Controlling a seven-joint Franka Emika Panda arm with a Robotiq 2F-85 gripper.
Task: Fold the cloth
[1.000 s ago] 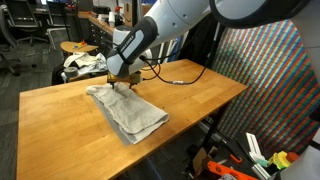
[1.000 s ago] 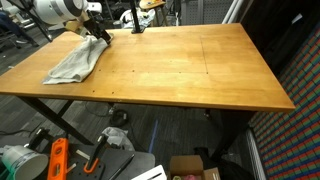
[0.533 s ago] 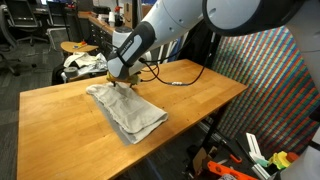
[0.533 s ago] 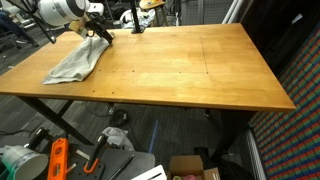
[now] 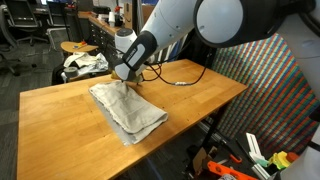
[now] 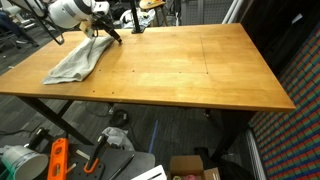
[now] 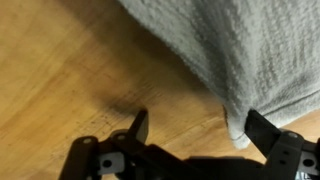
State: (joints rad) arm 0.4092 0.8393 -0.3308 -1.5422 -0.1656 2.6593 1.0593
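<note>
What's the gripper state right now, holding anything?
Gripper: open, jaws wide apart, holding nothing; the cloth lies just ahead of it, not gripped.

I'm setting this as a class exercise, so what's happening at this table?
A robot arm is working on a grey cloth that lies rumpled on a wooden table. Its jaws stand open at one corner of the cloth, gripping nothing. The cloth does not look neatly folded.
</note>
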